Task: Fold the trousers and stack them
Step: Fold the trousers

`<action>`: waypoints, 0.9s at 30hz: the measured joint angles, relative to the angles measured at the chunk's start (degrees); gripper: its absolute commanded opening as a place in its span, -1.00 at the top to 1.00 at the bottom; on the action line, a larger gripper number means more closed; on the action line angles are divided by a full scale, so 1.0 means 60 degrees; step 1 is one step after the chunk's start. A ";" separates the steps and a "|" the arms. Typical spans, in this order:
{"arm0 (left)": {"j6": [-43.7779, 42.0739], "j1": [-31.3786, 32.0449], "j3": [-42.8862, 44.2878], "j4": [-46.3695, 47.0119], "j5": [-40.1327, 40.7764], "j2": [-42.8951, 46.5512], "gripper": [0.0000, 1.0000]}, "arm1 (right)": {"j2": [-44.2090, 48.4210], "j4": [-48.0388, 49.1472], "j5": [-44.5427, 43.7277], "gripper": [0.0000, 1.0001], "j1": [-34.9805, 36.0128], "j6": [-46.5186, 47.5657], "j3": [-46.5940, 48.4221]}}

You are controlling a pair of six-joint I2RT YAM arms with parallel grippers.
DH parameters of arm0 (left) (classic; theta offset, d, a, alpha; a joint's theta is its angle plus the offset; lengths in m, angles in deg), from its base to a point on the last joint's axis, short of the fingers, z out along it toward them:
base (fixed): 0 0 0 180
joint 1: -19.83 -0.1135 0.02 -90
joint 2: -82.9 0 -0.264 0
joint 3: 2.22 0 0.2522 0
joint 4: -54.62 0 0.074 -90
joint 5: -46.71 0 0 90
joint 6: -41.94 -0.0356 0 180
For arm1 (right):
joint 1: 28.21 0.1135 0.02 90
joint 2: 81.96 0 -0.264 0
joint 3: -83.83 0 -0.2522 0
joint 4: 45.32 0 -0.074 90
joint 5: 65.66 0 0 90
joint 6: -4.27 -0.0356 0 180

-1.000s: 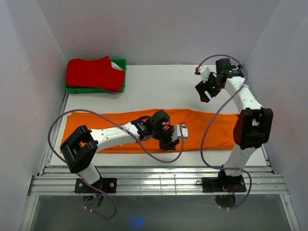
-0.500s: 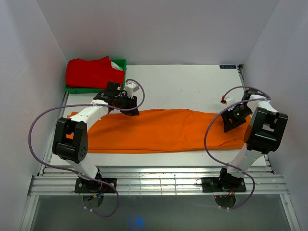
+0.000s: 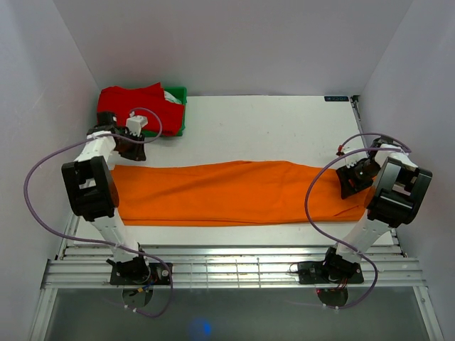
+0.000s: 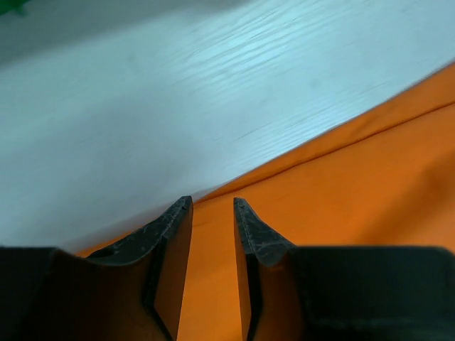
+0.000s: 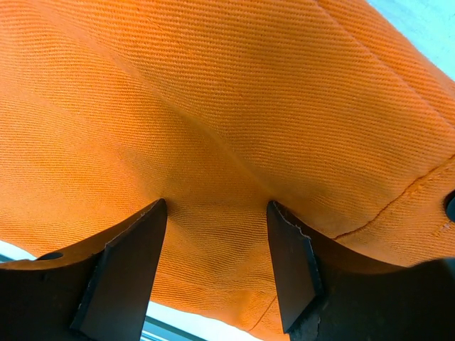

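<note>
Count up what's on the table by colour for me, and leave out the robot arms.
Orange trousers: 1
Red cloth: 1
Green bin: 1
Total: 3
A white scrap in the bin is too small to identify, so it is not counted.

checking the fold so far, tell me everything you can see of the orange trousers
The orange trousers look like woven twill. They lie flat in a long strip across the white table, apparently doubled lengthwise, and a stitched hem shows in the right wrist view. The left claw is narrowly open over the far edge at the left end. The right claw is partly open over the right end. Whether either one touches the cloth is unclear.
</note>
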 measured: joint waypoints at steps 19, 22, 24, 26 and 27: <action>-0.0951 -0.4484 -0.0903 -0.2816 0.1483 0.1209 0.23 | 0.0080 -0.0594 0.0109 -0.31 0.0237 0.0022 0.0652; -0.0754 -0.4768 -0.1453 -0.2838 0.1825 0.1770 0.30 | 0.0102 -0.0718 0.0335 -0.30 0.0787 -0.0160 0.1402; -0.0586 -0.4830 -0.1741 -0.2820 0.1974 0.1858 0.31 | 0.0120 -0.0721 0.0528 -0.30 0.1355 -0.0386 0.1792; -0.0386 -0.4830 -0.1953 -0.2790 0.2069 0.1818 0.31 | 0.0120 -0.0656 0.0718 -0.30 0.2058 -0.0659 0.2014; -0.0302 -0.4834 -0.2022 -0.2801 0.2102 0.1803 0.31 | 0.0120 -0.0627 0.0780 -0.30 0.2273 -0.0783 0.2036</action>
